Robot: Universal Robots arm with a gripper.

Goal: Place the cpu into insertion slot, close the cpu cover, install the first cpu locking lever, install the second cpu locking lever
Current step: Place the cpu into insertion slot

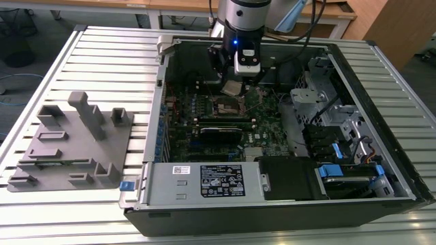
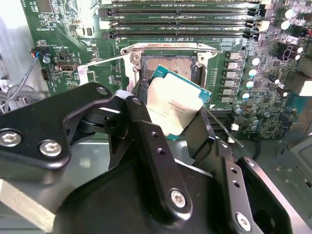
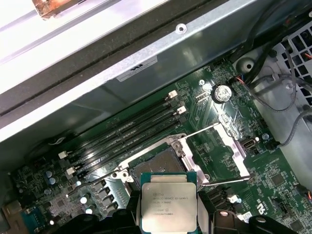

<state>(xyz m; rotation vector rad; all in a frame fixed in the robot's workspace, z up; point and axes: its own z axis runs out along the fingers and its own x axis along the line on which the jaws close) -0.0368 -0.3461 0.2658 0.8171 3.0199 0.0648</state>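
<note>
My gripper (image 1: pixel 235 86) is shut on the cpu (image 1: pixel 232 88), a flat square chip with a silver-grey top, and holds it by two opposite edges. The chip hangs tilted a little above the insertion slot (image 1: pixel 228 106) inside the open computer case. In both wrist views the cpu (image 2: pixel 171 105) (image 3: pixel 168 204) sits between the black fingers (image 2: pixel 139 105), just off the slot (image 2: pixel 168 67) (image 3: pixel 155 167), whose dark centre is uncovered. The cpu cover (image 3: pixel 233 142) stands swung open beside the slot. Thin wire locking levers (image 3: pixel 226 181) (image 2: pixel 100 61) stick out unlatched.
Long black RAM slots (image 3: pixel 122 136) (image 2: pixel 180 22) run beside the slot. Case walls (image 1: pixel 158 102) surround the green board (image 1: pixel 262 130). A power supply (image 1: pixel 204 181) and drive cages (image 1: pixel 340 132) crowd the near and right sides. A grey fixture (image 1: pixel 68 143) lies on the slatted table.
</note>
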